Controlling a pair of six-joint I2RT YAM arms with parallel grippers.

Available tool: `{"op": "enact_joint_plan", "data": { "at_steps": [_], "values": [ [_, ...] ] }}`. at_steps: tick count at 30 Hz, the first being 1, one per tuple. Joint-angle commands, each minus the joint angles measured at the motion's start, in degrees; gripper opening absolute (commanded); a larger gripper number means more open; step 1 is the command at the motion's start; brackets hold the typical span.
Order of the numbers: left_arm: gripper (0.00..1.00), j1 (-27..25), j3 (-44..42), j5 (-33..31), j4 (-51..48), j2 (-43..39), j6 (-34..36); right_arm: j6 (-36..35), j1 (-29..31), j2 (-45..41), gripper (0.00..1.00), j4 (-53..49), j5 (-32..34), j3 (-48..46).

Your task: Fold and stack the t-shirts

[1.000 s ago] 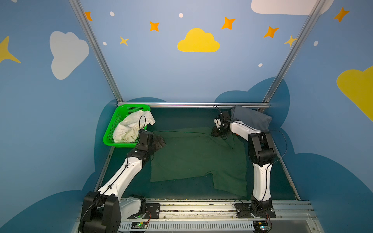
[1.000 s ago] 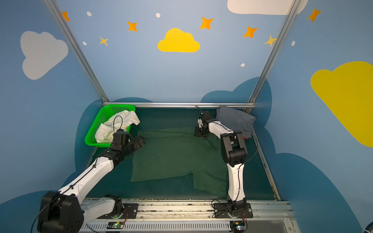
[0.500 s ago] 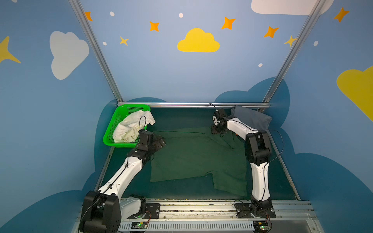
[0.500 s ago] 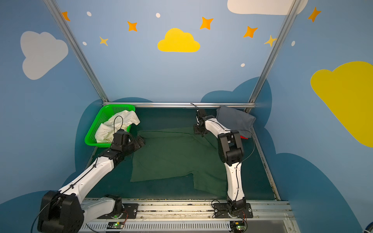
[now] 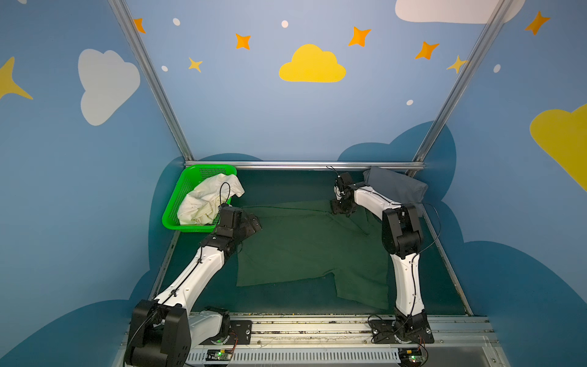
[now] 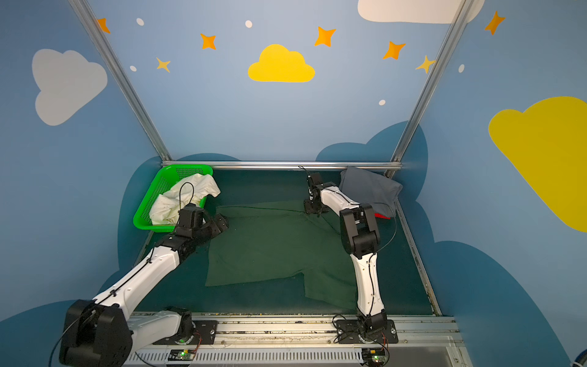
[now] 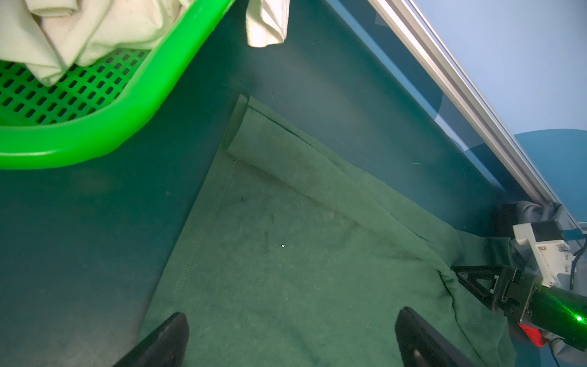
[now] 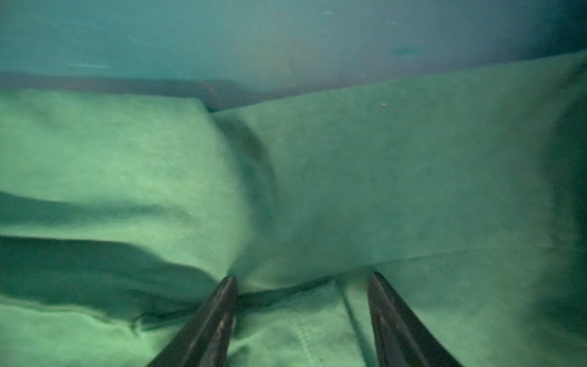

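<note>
A large dark green t-shirt (image 5: 305, 251) (image 6: 273, 248) lies spread on the mat. My left gripper (image 5: 252, 222) (image 7: 292, 316) hovers open over its far left corner, nothing between the fingers. My right gripper (image 5: 341, 209) (image 8: 301, 278) points down at the shirt's far right edge, jaws apart, with a loose ridge of green cloth (image 8: 381, 174) lying between them. A folded grey t-shirt (image 5: 394, 187) (image 6: 370, 187) rests in the back right corner on a red t-shirt (image 6: 382, 216), of which only a sliver shows. A cream-white t-shirt (image 5: 206, 200) (image 7: 79, 28) is bundled in the basket.
The bright green perforated basket (image 5: 173, 216) (image 7: 95, 139) stands at the back left, close to my left gripper. A metal rail (image 5: 301, 165) runs along the back edge of the teal mat (image 5: 286, 187). Blue walls close in three sides.
My right gripper's jaws have spread apart, and the gripper has shifted slightly left along the green shirt's far edge. The left arm has stayed put.
</note>
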Motion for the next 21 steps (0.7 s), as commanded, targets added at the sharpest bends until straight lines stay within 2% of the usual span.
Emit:
{"op": "enact_joint_plan", "data": {
  "at_steps": [1, 4, 8, 13, 15, 18, 21],
  "values": [
    [1.00, 0.07, 0.87, -0.47, -0.91, -1.43, 0.68, 0.40, -0.16, 1.16, 0.64, -2.27, 1.25, 0.31],
    [1.00, 0.06, 0.83, -0.58, -0.91, -1.56, 0.70, 0.79, -0.16, 1.40, 0.61, -1.45, -2.24, -0.11],
    [1.00, 0.07, 0.86, -0.20, -0.98, -1.46, 0.67, 2.64, -0.15, 0.09, 0.46, 0.36, -3.61, -2.05],
    [1.00, 0.02, 0.56, -0.62, -1.04, -1.65, 0.49, 3.57, 0.12, -3.02, 0.35, 1.78, -6.34, -4.06],
    [1.00, 0.09, 0.52, -0.94, -0.96, -1.49, 0.38, 3.70, 0.11, -3.43, 0.27, 1.77, -7.58, -4.09],
    [1.00, 0.13, 0.62, -0.99, -1.09, -1.00, 0.43, 3.64, 0.02, -3.19, 0.22, 0.98, -7.44, -3.60],
    [1.00, 0.11, 0.43, -0.99, -1.04, -0.87, 0.19, 3.88, -0.03, -3.41, 0.14, 0.88, -7.73, -3.82]
  ]
}}
